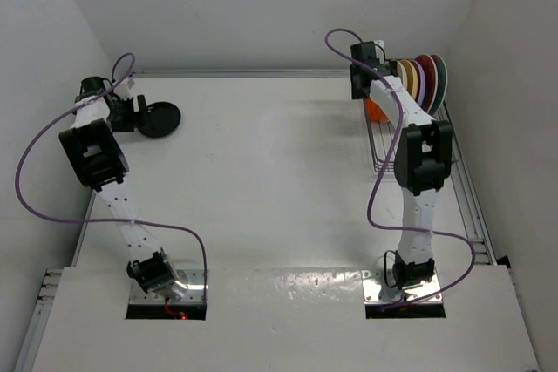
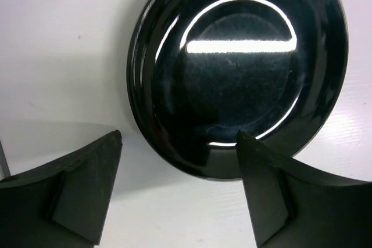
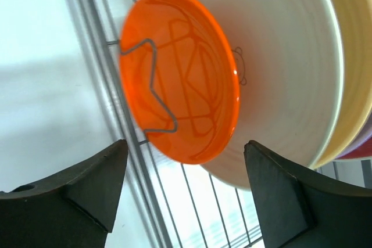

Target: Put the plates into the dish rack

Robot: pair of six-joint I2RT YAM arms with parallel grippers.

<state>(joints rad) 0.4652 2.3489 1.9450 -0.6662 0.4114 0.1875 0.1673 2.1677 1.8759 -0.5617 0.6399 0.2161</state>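
Left hand (image 2: 179,143): fingers spread open, empty, with the near rim of the small black plate (image 2: 232,68) just ahead of them. Plate lies flat on the surface (image 2: 52,56), far left; glossy and rigid, probably slick and chippable, best pinched at the raised near rim. Right hand (image 3: 186,146): open, empty, facing the orange plate (image 3: 186,74), which stands upright in the dish rack (image 3: 104,103), far right, before the cream plate (image 3: 285,68).

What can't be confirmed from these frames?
Top external: right arm covers most of the dish rack; slots unseen.
Right wrist: orange plate blurred; plates beyond the yellow plate cut off by right edge.
Left wrist: black plate top cropped; contact with fingers unclear.
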